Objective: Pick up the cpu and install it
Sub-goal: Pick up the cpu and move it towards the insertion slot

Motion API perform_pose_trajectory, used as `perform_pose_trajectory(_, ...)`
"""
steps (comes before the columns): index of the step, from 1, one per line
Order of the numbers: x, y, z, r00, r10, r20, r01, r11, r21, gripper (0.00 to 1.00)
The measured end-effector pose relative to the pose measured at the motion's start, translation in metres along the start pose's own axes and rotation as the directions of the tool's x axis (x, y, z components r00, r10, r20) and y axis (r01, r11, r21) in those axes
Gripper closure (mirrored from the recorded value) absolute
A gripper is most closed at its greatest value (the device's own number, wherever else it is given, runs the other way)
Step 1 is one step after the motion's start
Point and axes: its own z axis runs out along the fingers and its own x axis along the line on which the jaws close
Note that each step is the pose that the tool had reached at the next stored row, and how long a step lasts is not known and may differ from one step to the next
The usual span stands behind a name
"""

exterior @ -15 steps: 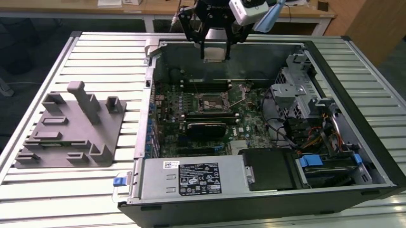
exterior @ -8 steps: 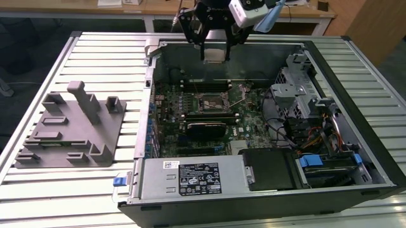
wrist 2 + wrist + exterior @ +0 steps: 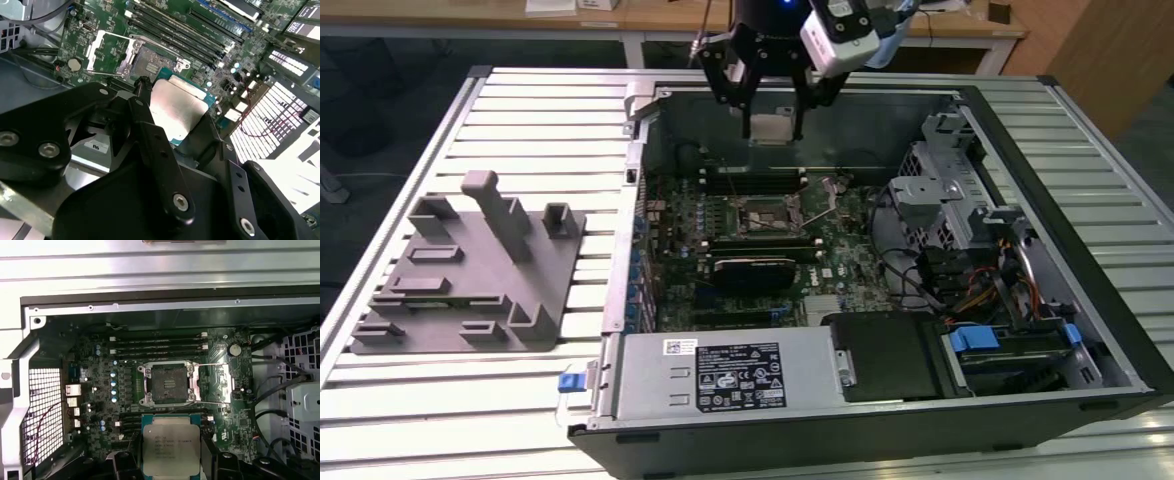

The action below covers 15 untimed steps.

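The exterior view takes in the whole setup. An open computer case (image 3: 854, 440) lies on a slatted metal table (image 3: 520, 120), and a grey fixture (image 3: 467, 270) stands well apart on the exterior view's left. The gripper (image 3: 771, 128) hangs over the far part of the case. The cpu (image 3: 771, 127) is a small pale square between its black fingers (image 3: 727, 90), held in the air clear of the motherboard. The socket (image 3: 750, 213) lies nearer the middle of the board, not under the chip. A silver power supply (image 3: 720, 375) and a drive cage (image 3: 947, 190) fill the near and right parts of the case.

The first wrist view looks straight down on the board. The cpu (image 3: 171, 450) is held level with its silver lid facing the camera. The fingers (image 3: 125, 465) are clamped on two opposite edges, and the frame edge cuts off both them and the chip's near side. Beyond the chip the socket (image 3: 167, 383) stands open, its load plate (image 3: 217, 382) folded out beside it. Memory sticks (image 3: 157, 346) lie past the socket. The print on the lid is too small to read.

The second wrist view looks along the finger linkage. One finger (image 3: 150, 135) hides an edge of the cpu (image 3: 180, 107), whose thin green rim shows along another. Glare whitens the lid. The socket (image 3: 150, 62) sits beyond the fingertip, partly covered by it.
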Motion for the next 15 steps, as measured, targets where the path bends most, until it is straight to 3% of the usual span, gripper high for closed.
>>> perform_pose_trajectory(15,-0.0009,0.0013,0.0274,1.0,0.0,-0.0004,0.0,1.0,0.0015,0.45)
